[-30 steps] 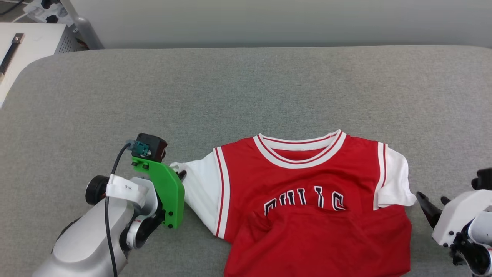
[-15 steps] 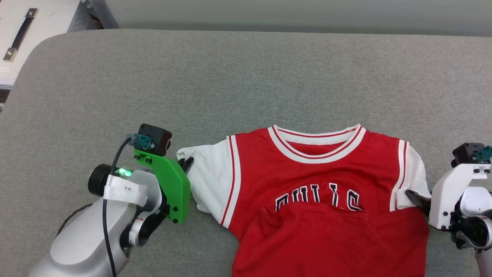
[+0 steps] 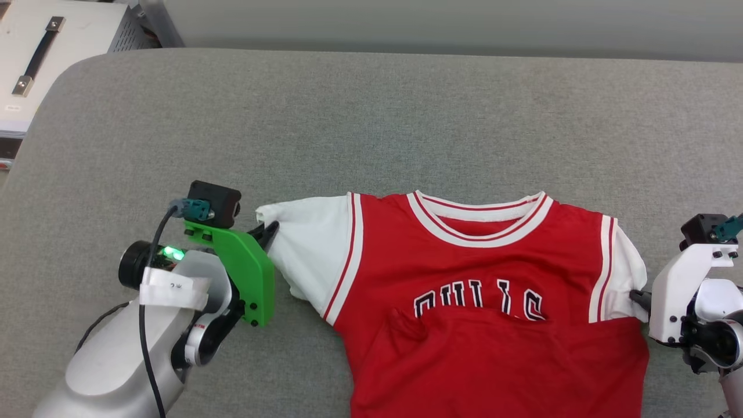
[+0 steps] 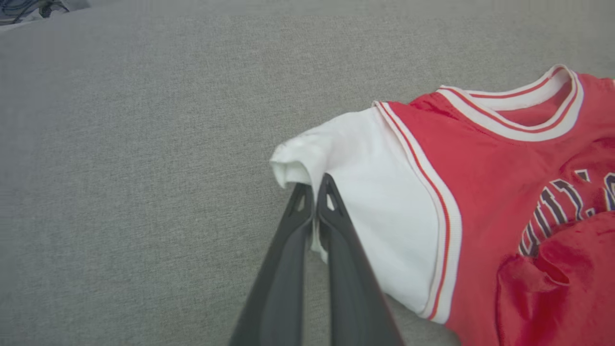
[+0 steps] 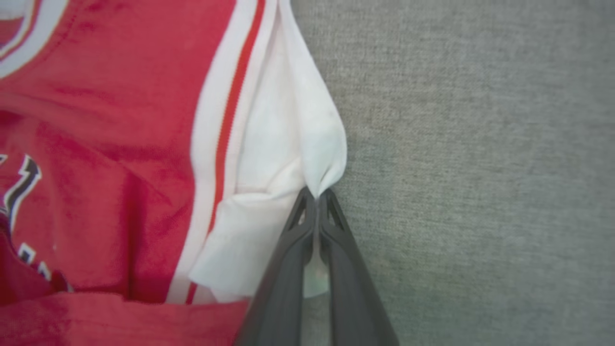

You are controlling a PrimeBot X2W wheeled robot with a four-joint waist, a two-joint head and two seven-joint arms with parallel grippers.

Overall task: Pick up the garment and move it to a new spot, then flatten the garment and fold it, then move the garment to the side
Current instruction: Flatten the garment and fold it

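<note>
Grey worktop: right fingers had just closed on the garment's right sleeve; left fingers already pinched the left sleeve. Both sleeves held, ready for lifting.

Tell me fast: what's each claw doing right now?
Left claw: closed, pinching a white sleeve of the shirt.
Right claw: closed, pinching the other white sleeve.

Head camera looks steeply down on the shirt. Wrist cameras sit low, close at its sleeves, shared with head view.
</note>
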